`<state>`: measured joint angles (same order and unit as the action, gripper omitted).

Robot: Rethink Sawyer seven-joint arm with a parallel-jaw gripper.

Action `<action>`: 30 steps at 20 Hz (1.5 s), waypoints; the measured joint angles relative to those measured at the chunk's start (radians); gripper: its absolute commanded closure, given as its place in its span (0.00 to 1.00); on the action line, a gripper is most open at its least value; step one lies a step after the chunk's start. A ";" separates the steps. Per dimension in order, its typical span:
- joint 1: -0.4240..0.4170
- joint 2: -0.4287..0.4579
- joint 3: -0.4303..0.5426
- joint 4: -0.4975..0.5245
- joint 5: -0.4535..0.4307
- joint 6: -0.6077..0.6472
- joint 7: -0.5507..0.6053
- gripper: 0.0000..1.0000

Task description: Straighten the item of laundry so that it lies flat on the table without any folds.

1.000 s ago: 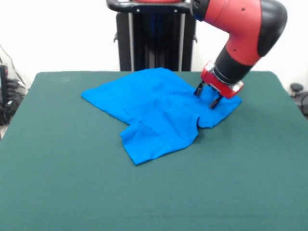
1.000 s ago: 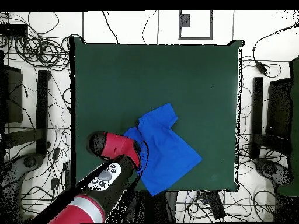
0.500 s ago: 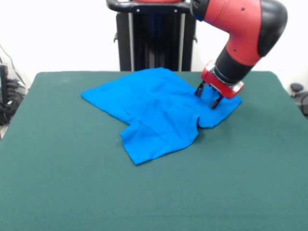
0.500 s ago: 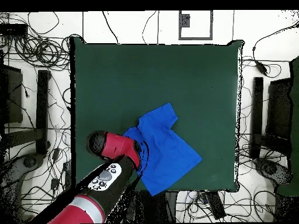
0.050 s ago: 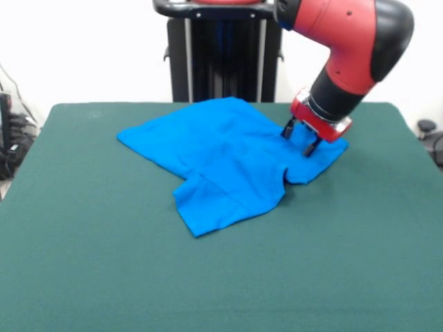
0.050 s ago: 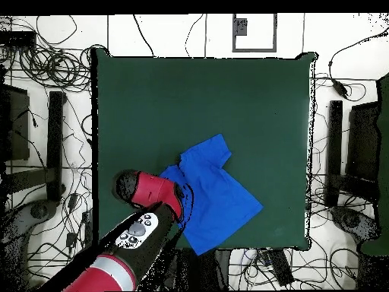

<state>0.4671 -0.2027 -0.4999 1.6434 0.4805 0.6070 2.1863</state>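
Front and overhead views of one moment in a cloth-flattening task. The blue T-shirt lies on the far half of the green table, toward the robot's side, still partly folded: in the front view a sleeve sticks out flat near the lower middle, and the part at the picture's right, under the arm, looks tucked against the body of the shirt.

The step in hand appears to be taking hold of that right-hand part so it can be drawn outward. To do it well, the pinch should catch only the top layer, close to the free edge, so the layer beneath stays on the table. The pull that follows is best kept low and directed away from the shirt's middle, toward open tabletop, so the fold opens rather than dragging the whole garment. Thin cloth slips easily, so a firm bite matters.

The gripper stands tilted over the shirt's right-hand part. Its two dark fingers are spread fully apart, with blue fabric visible in the gap; the tips are at or just above the cloth, and nothing is lifted. In the overhead view the arm hides the fingers.
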 measured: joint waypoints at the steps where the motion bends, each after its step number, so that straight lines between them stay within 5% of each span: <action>1: 0.000 0.000 0.000 -0.001 0.003 0.003 0.007 0.00; 17: 0.056 0.035 -0.009 -0.120 0.010 0.143 0.235 0.00; 30: 0.060 0.047 -0.009 -0.152 0.009 0.167 0.264 0.00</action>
<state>0.5268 -0.1559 -0.5093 1.4912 0.4896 0.7741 2.4502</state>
